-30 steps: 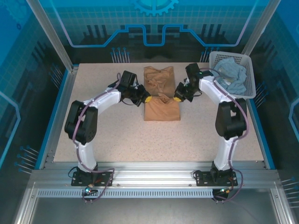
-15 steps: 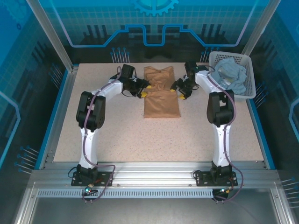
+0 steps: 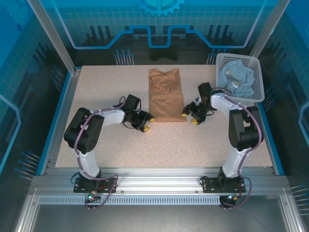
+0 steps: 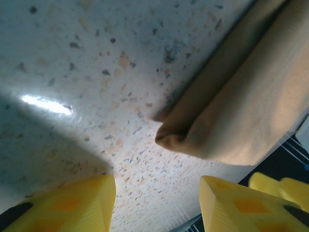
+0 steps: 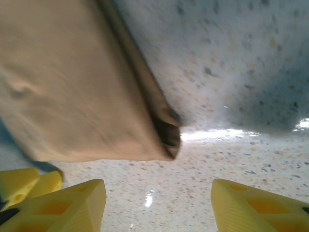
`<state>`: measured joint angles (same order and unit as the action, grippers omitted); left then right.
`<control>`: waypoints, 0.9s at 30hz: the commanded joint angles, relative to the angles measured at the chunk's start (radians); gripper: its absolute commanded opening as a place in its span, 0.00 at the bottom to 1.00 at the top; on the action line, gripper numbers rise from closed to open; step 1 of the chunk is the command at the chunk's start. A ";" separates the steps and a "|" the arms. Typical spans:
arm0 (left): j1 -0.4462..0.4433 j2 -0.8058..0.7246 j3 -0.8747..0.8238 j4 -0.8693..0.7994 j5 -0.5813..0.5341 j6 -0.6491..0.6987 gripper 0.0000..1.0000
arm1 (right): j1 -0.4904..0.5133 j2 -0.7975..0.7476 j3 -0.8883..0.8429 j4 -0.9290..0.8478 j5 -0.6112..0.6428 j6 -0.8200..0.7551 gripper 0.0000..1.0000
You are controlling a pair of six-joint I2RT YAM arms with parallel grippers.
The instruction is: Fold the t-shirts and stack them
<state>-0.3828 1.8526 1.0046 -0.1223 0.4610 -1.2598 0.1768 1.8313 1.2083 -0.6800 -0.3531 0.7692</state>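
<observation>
From above, the tan t-shirt (image 3: 165, 94) lies folded into a long strip in the far half of the table (image 3: 120, 150), about midway between its left and right edges. Its collar end points to the far edge. The left gripper (image 3: 148, 123) sits low, just beside the near left corner of the strip. The right gripper (image 3: 189, 118) sits just beside the near right corner. Both have their 2 fingers apart and hold nothing. The pale blue t-shirt (image 3: 236, 79) lies crumpled inside the white basket (image 3: 219, 60), which stands at the far right corner of the table. Bare speckled surface lies wide between the strip and the near edge, and also toward the left edge.

In the left wrist view, the left gripper (image 4: 154, 208) shows its 2 yellow fingertips (image 4: 72, 203) spread, with only bare table (image 4: 72, 72) between them. The folded corner of the tan t-shirt (image 4: 241, 106) lies a little ahead of them and to the right, not touching them. To the left of this corner the surface is open.

In the right wrist view, the right gripper (image 5: 159, 208) also has its yellow fingertips (image 5: 260, 208) spread over bare table (image 5: 241, 72). The corner of the tan t-shirt (image 5: 72, 87) ends near the gap, with its layers showing at the fold. It is apart from both tips, and to its right the surface is open.
</observation>
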 commanded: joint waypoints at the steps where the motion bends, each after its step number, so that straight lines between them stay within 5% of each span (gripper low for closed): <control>1: 0.005 0.017 0.008 0.087 -0.027 -0.041 0.50 | 0.006 0.016 -0.035 0.098 -0.062 0.042 0.60; 6: 0.007 0.072 0.030 0.130 -0.029 -0.037 0.42 | 0.008 0.070 -0.009 0.104 -0.096 0.059 0.58; 9: 0.007 0.099 0.038 0.156 -0.026 -0.048 0.28 | 0.008 0.089 0.011 0.103 -0.087 0.060 0.54; 16: 0.010 0.122 0.081 0.130 -0.025 -0.022 0.00 | 0.014 0.163 0.067 0.107 -0.072 0.081 0.31; 22: 0.013 0.075 0.052 0.081 -0.028 0.018 0.00 | 0.032 0.133 0.084 0.099 -0.014 0.091 0.03; 27: 0.010 -0.018 -0.006 0.004 -0.012 0.076 0.00 | 0.056 0.023 0.002 0.057 0.025 0.082 0.00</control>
<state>-0.3752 1.9114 1.0317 -0.0330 0.4412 -1.2449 0.2092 1.9411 1.2514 -0.5781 -0.3561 0.8566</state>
